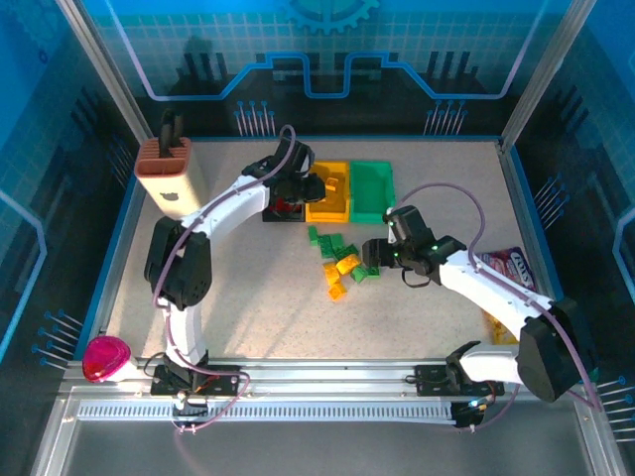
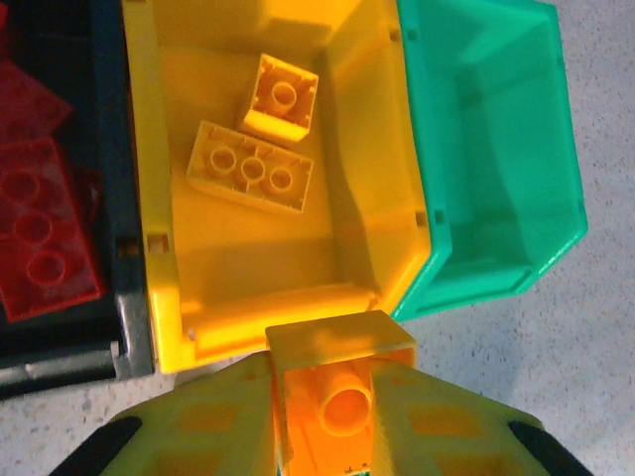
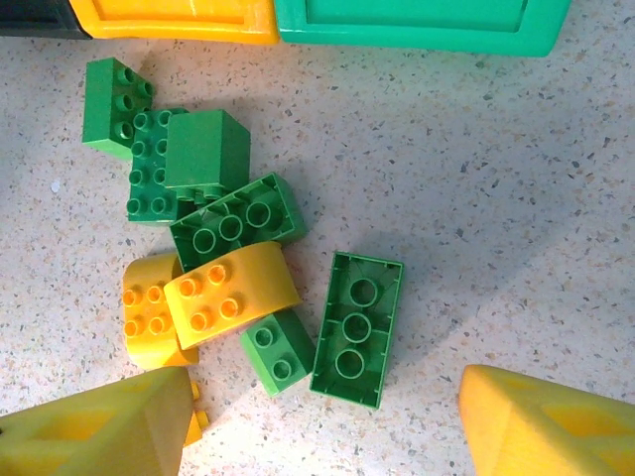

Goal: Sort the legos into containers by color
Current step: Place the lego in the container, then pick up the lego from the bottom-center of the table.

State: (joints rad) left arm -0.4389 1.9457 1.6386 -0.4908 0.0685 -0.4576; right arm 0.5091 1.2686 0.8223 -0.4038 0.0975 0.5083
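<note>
Left pincer (image 2: 337, 421) clamped on one yellow lego (image 2: 342, 342), hollow side toward wrist camera, over yellow bin (image 2: 149, 198) near edge; two yellow legos (image 2: 253, 169) inside. Right pincer (image 3: 322, 421) apart above six green legos (image 3: 230, 226) on counter (image 3: 476, 198); longest lies near-far.

Red, yellow and green on speckled beige.
Black bin (image 2: 111, 198) with opaque red bricks (image 2: 35, 228); yellow bin (image 2: 159, 198) with matching yellow bricks (image 2: 250, 169); green bin (image 2: 496, 149), teal-tinged. Orange-yellow brick (image 2: 337, 342) against the left gripper's yellow fingers (image 2: 189, 426). Loose green bricks (image 3: 357, 327) and yellow-orange bricks (image 3: 230, 293) on pale tabletop (image 3: 496, 248), flecked grey and brown.
</note>
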